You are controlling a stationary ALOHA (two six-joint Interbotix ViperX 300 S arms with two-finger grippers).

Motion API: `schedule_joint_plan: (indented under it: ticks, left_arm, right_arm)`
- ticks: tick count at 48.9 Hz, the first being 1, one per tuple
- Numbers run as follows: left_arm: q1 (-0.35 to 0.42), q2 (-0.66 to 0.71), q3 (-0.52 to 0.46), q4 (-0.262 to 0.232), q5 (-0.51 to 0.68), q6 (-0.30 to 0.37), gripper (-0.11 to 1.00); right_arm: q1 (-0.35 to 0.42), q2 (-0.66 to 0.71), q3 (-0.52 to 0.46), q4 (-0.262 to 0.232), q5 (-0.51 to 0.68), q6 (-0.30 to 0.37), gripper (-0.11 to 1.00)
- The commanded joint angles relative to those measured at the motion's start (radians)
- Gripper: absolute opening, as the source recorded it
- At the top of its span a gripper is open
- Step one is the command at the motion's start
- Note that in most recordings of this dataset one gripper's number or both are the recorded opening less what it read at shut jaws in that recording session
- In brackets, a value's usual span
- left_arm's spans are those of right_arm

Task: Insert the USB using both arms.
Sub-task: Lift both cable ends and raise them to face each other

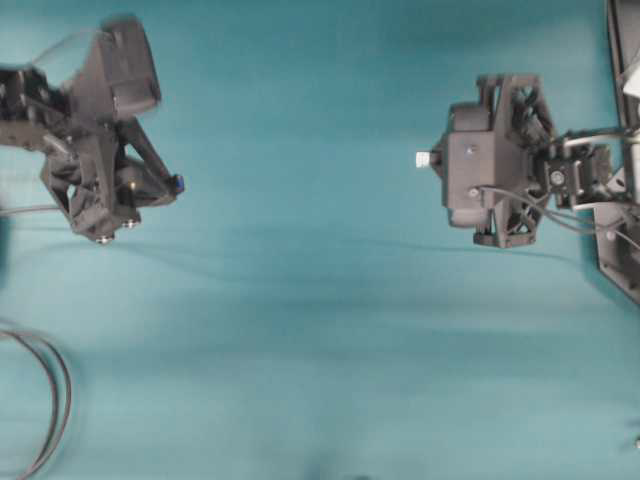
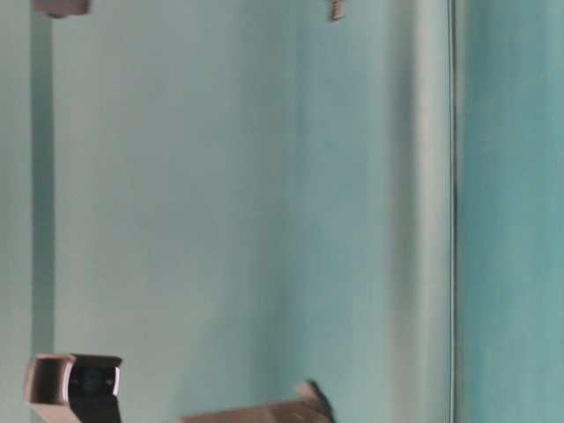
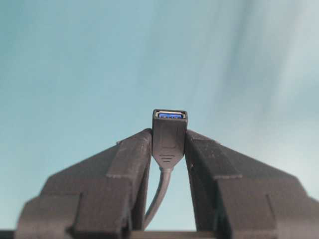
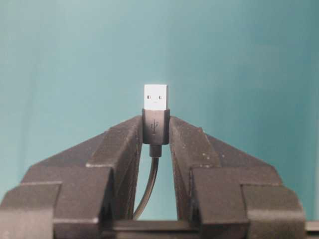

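Between your right gripper's (image 4: 156,130) fingers (image 4: 119,149) sits the USB (image 4: 156,107), clamped by its dark collar, plug outward. Your left gripper (image 3: 169,142) pinches the socket (image 3: 169,132) (blue-lined mouth showing), well apart above the teal table (image 1: 320,330).

Two claws (image 1: 150,190) (image 1: 425,160), one USB (image 4: 156,97), one socket (image 3: 169,130), one looped cable (image 1: 50,400).
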Motion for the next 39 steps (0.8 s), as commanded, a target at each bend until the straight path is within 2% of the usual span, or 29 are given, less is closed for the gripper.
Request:
schedule_joint_plan:
  ticks: [1, 9, 14, 17, 22, 26, 28, 31, 35, 39]
  left_arm:
    - [0.046, -0.014, -0.032, -0.129, -0.02, 0.071, 0.22]
    - [0.123, -0.006, 0.014, -0.449, -0.035, 0.25, 0.22]
    - [0.175, 0.008, 0.072, -0.687, 0.009, 0.394, 0.22]
    - [0.213, 0.023, 0.112, -0.851, 0.058, 0.5, 0.22]
    - [0.273, 0.061, 0.161, -1.074, 0.163, 0.649, 0.22]
    - [0.313, 0.114, 0.193, -1.224, 0.275, 0.747, 0.22]
    - [0.331, 0.147, 0.201, -1.279, 0.33, 0.782, 0.22]
    - [0.348, 0.209, 0.195, -1.331, 0.413, 0.824, 0.22]
    - [0.35, 0.281, 0.164, -1.348, 0.476, 0.83, 0.22]
    - [0.351, 0.344, 0.112, -1.348, 0.514, 0.834, 0.22]
  right_arm:
    - [0.008, -0.012, -0.046, -0.074, 0.012, 0.009, 0.19]
    - [0.046, -0.011, -0.046, -0.21, 0.054, 0.041, 0.19]
    - [0.078, -0.012, -0.043, -0.304, 0.092, 0.078, 0.19]
    - [0.095, -0.011, -0.034, -0.362, 0.107, 0.114, 0.19]
    - [0.129, -0.011, -0.021, -0.466, 0.137, 0.189, 0.19]
    - [0.144, -0.009, -0.018, -0.529, 0.164, 0.236, 0.19]
    - [0.153, -0.009, -0.011, -0.558, 0.175, 0.249, 0.19]
    - [0.169, -0.005, 0.008, -0.612, 0.183, 0.247, 0.19]
    - [0.195, 0.02, 0.035, -0.698, 0.202, 0.247, 0.19]
    - [0.198, 0.061, 0.057, -0.761, 0.221, 0.256, 0.19]
